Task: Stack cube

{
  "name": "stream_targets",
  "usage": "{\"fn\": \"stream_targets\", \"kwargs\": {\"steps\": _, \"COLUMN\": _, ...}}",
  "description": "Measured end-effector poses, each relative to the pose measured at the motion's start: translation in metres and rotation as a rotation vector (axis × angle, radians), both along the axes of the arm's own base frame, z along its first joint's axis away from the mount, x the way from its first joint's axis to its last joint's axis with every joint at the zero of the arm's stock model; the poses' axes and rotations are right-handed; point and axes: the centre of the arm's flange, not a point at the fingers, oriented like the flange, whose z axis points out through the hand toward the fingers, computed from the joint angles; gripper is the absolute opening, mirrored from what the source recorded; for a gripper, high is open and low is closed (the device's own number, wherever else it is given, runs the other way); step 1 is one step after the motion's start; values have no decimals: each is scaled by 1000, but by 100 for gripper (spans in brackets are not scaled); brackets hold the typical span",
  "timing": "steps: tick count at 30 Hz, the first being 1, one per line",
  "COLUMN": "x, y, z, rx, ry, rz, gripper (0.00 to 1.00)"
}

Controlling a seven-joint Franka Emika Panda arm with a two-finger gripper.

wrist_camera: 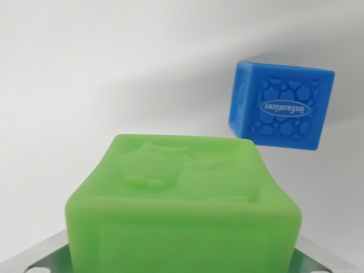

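Observation:
A green cube (pixel 182 199) with a raised animal figure on its top face fills the lower half of the wrist view, very close to the camera. It sits between my gripper's (pixel 182 259) grey metal fingers (pixel 42 260), whose edges show at the bottom corners, pressed against both of its sides. A blue cube (pixel 281 105) with a pebble pattern and an oval "infantino" logo rests on the white surface (pixel 85 85) beyond the green cube, toward the wrist view's right. The two cubes do not touch.
The white surface stretches across the wrist view's left and top. A soft shadow band runs behind the blue cube.

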Motion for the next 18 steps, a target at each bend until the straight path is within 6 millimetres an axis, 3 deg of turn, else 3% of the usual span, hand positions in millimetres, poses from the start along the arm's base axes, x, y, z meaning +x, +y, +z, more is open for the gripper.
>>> {"fn": "stream_targets", "kwargs": {"steps": 18, "x": -1, "y": -34, "z": 2, "rx": -2, "ry": 2, "rz": -36, "gripper": 0}}
